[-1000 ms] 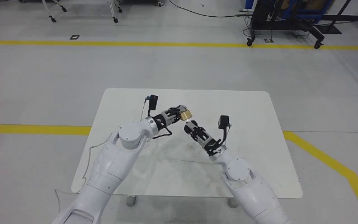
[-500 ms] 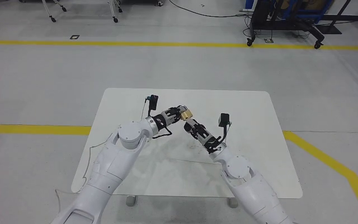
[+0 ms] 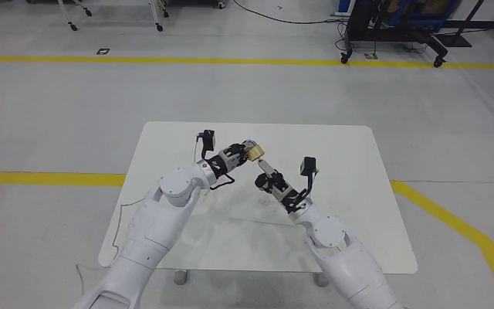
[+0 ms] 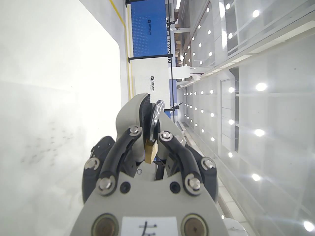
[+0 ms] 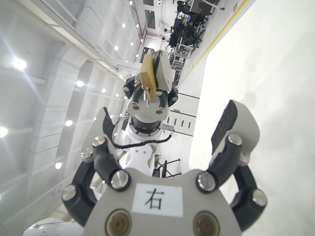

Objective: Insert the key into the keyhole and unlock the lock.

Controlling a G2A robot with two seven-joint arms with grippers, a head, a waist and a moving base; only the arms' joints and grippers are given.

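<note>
A brass padlock [image 3: 255, 152] hangs above the middle of the white table [image 3: 340, 147]. My left gripper [image 3: 247, 150] is shut on it. In the left wrist view the silver shackle [image 4: 156, 114] is pinched between the pads and the brass body [image 4: 150, 152] points back toward the wrist. In the right wrist view the padlock [image 5: 147, 74] faces the camera, with a small silver key [image 5: 147, 98] sticking out of its end. My right gripper [image 5: 167, 121] stands open and empty a short way in front of the key; the top view places this gripper [image 3: 267, 171] just beside the lock.
The white table has rounded corners and a scuffed patch [image 3: 247, 205] near the front. Yellow floor lines [image 3: 69, 178] run past it. Wheeled racks and a dark frame [image 3: 401, 31] stand far behind.
My left gripper with the padlock has held nearly still. The right gripper stays close to it.
</note>
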